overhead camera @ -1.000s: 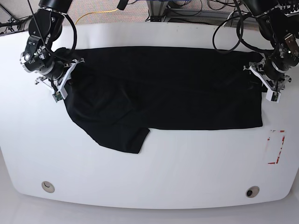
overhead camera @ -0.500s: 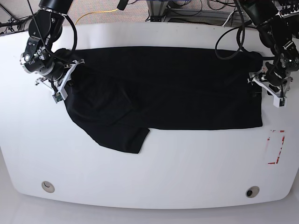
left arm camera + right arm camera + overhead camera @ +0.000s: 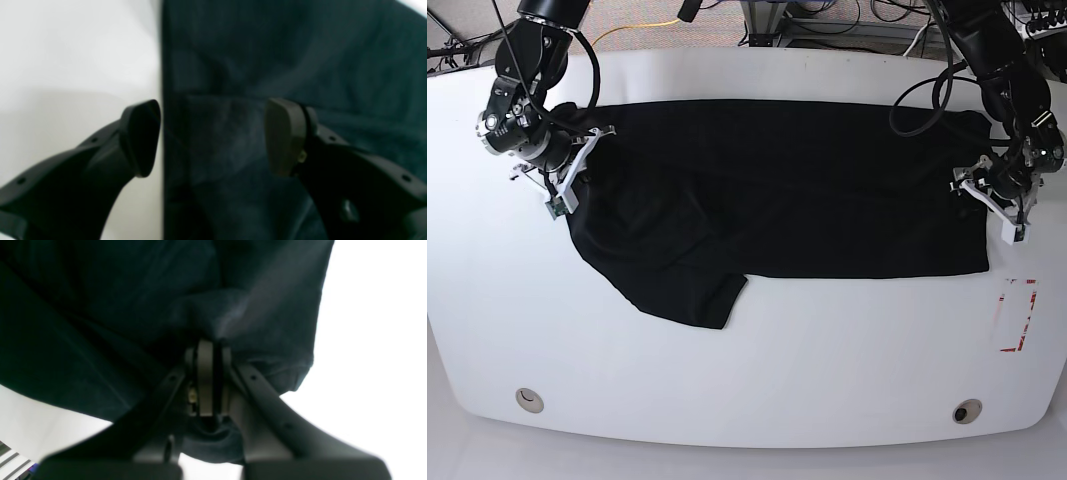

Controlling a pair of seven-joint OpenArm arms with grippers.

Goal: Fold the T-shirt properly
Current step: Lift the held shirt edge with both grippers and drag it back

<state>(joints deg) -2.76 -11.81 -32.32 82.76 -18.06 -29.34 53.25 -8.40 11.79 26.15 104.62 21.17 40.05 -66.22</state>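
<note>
Soft black T-shirt (image 3: 787, 190) spread on smooth white table (image 3: 747, 370), pinched by right gripper (image 3: 210, 350), left gripper (image 3: 213, 136) held wide apart.

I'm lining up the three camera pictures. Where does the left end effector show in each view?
Base: the left end effector is at the right, over the T-shirt's right edge.
Left wrist: it fills the lower frame, jaws open, one finger over the white table, the other over the cloth.
Right wrist: not in view.
Shared landmark: the straight edge where black T-shirt meets table.
</note>
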